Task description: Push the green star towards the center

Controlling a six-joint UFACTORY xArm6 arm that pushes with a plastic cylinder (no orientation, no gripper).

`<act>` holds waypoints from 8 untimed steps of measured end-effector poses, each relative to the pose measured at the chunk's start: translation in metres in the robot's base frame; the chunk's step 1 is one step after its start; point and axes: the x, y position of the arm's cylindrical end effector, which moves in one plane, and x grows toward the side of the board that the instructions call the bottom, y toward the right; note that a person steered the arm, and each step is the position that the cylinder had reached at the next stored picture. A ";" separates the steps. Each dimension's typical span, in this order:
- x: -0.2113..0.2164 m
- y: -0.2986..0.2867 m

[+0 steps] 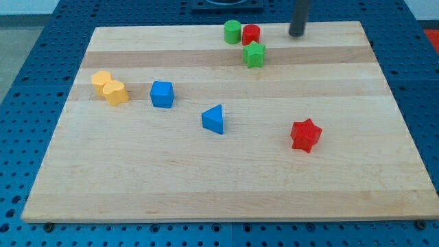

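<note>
My tip (297, 33), a bare dark rod with nothing to open or close, touches no block. Small green star-shaped block (254, 54) lies to its left and below, near the board's top edge. Risk: approaching from the top could nudge the adjacent red cylinder block (251, 33) and green cylinder block (232, 31), or glance the star sideways

body: one straight dark rod | colour: dark grey to black, plain, slightly glossy | shape: round, even width | my tip (296, 33): blunt, flat-cut end, same colour as the rod above | upper part: cut off by the view's top | cables, screws, markings: cannot tell any
</note>
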 end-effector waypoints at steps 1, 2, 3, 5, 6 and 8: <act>-0.007 -0.015; 0.003 -0.030; 0.033 -0.047; 0.093 -0.100; 0.130 -0.128; 0.158 -0.146</act>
